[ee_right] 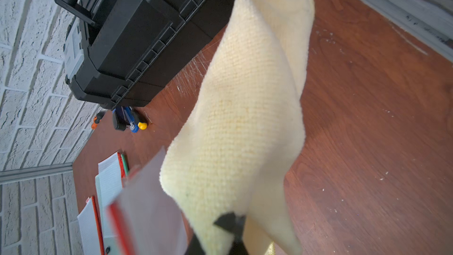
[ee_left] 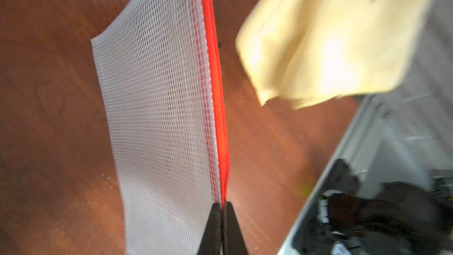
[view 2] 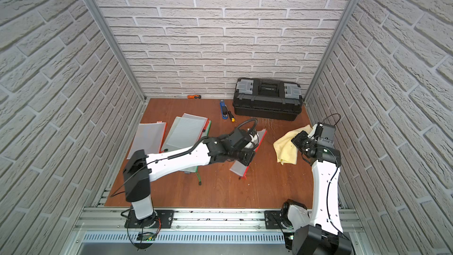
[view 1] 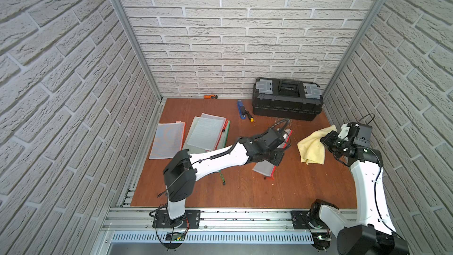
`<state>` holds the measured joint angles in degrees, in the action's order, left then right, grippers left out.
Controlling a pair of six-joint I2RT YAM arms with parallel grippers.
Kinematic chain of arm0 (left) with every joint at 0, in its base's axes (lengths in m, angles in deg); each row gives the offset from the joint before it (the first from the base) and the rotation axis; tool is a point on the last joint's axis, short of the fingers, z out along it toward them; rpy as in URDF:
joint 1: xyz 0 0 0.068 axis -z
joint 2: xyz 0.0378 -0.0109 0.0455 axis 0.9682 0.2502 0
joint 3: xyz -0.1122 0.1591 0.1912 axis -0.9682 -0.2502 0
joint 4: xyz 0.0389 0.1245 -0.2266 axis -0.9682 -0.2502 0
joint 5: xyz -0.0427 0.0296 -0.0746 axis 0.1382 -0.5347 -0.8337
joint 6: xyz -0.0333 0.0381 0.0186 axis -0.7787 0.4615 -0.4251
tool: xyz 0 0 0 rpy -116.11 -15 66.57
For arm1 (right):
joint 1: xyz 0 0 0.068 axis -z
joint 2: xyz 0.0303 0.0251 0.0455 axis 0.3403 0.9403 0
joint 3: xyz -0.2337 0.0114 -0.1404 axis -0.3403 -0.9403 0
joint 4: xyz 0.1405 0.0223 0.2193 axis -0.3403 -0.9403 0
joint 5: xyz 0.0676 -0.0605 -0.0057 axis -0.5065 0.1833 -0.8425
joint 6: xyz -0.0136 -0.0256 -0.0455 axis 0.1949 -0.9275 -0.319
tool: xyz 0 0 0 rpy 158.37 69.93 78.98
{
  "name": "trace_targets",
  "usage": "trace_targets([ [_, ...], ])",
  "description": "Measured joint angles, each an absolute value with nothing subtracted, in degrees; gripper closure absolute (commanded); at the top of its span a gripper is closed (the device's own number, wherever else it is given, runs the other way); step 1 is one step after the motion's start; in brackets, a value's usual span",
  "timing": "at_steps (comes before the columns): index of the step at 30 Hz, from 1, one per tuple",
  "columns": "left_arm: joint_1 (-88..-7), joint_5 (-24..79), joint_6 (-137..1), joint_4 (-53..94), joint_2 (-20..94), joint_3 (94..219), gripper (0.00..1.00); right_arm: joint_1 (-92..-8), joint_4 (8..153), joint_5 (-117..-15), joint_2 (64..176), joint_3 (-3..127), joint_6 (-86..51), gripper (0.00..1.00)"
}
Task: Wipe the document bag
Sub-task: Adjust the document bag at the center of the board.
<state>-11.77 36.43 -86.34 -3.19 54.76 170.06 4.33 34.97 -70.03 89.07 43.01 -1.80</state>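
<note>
left end effector pinched tight on the red edge of the white mesh document bag, right end effector squeezed on the soft yellow cloth

- The yellow cloth hangs pinched in the right gripper, draped in front of the black toolbox.
- A blue stapler, a yellow-handled screwdriver and an orange tool lie just beside the toolbox's end.
- A blurred, red-edged document bag shows farther from the toolbox, near stacked mesh bags.
</note>
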Motion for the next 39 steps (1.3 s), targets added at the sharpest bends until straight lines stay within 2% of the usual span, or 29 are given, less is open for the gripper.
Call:
trace_targets([
  [7, -14.89, 28.26, -97.24, 24.04, 50.65, 158.17, 1.00, 4.38, 35.91, -70.53, 91.25, 43.01, -0.58, 0.98],
  [13, -17.34, 25.09, -108.83, 42.80, 53.93, 148.31, 1.00, 4.38, 36.61, -71.69, 91.30, 43.01, -0.69, 0.98],
  [17, -18.15, 24.08, -114.18, 51.36, 58.30, 147.44, 1.00, 4.38, 36.65, -72.74, 91.30, 42.99, -0.89, 0.98],
  [23, -18.19, 24.17, -116.32, 55.74, 59.42, 145.95, 1.00, 4.38, 36.63, -74.25, 91.41, 42.99, -1.28, 0.98],
  [28, -18.26, 25.46, -116.45, 56.57, 59.09, 140.09, 1.00, 4.38, 36.63, -75.51, 91.86, 42.99, -1.45, 0.98],
  [37, -18.41, 28.69, -115.73, 51.28, 56.05, 131.92, 1.00, 4.31, 37.48, -79.16, 93.26, 42.03, -1.76, 0.98],
  [39, -18.41, 29.44, -114.84, 48.63, 54.63, 131.79, 0.91, 3.70, 37.61, -79.95, 94.03, 42.03, -2.31, 0.98],
])
